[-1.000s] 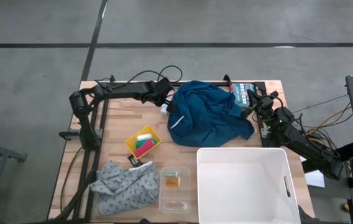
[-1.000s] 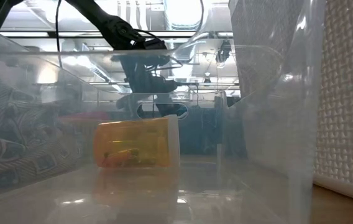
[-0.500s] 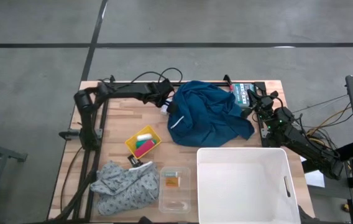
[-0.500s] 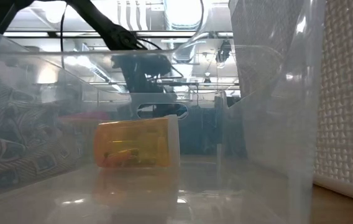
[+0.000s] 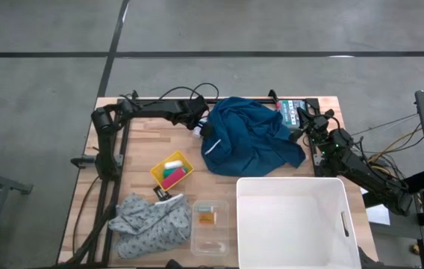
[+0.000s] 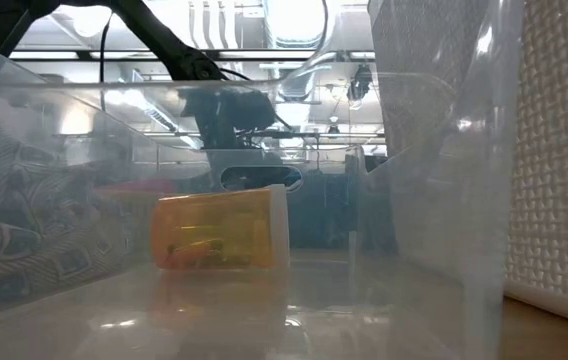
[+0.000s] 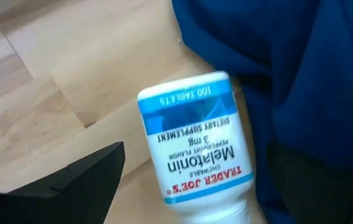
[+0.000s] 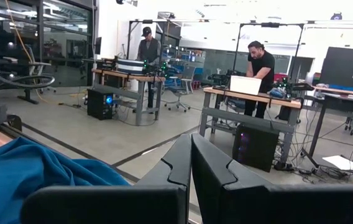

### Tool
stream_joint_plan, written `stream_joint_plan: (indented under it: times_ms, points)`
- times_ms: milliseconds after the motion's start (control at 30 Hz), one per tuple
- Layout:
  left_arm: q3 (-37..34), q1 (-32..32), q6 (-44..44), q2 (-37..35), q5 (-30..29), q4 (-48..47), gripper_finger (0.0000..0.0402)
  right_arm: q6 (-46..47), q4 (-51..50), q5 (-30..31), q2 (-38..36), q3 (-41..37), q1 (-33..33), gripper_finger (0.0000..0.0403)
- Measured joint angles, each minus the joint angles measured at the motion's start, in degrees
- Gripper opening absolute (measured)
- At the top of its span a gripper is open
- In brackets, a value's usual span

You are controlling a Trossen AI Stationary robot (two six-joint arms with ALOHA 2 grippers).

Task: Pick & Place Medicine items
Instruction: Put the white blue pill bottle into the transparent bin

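Left gripper (image 5: 197,127) hovered fingers wide over the white melatonin bottle (image 7: 195,149), lying on the tabletop (image 5: 141,142) against the blue cloth (image 5: 249,134). Straddle the bottle without catching cloth. Right gripper (image 8: 191,163) fingers closed.

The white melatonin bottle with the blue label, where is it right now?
The white plastic melatonin bottle with the blue label lies on its side on the wooden table, against the left edge of the crumpled blue cloth, just ahead of the left pincer.
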Motion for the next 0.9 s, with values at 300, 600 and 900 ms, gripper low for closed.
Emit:
stream_joint_plan:
  times_ms: [300,600,900]
  points:
    - [-0.73,0.02,-0.02,0.00,0.20,0.37,0.0391,0.00,0.01,-0.01,0.00,0.00,-0.01,0.0008]
    - [-0.73,0.02,-0.01,0.00,0.41,0.91,0.0389,0.00,0.01,-0.01,0.00,0.00,0.01,0.0008]
    - [-0.73,0.02,0.00,0.00,0.92,1.19,0.0333,0.00,0.01,-0.01,0.00,0.00,0.01,0.0008]
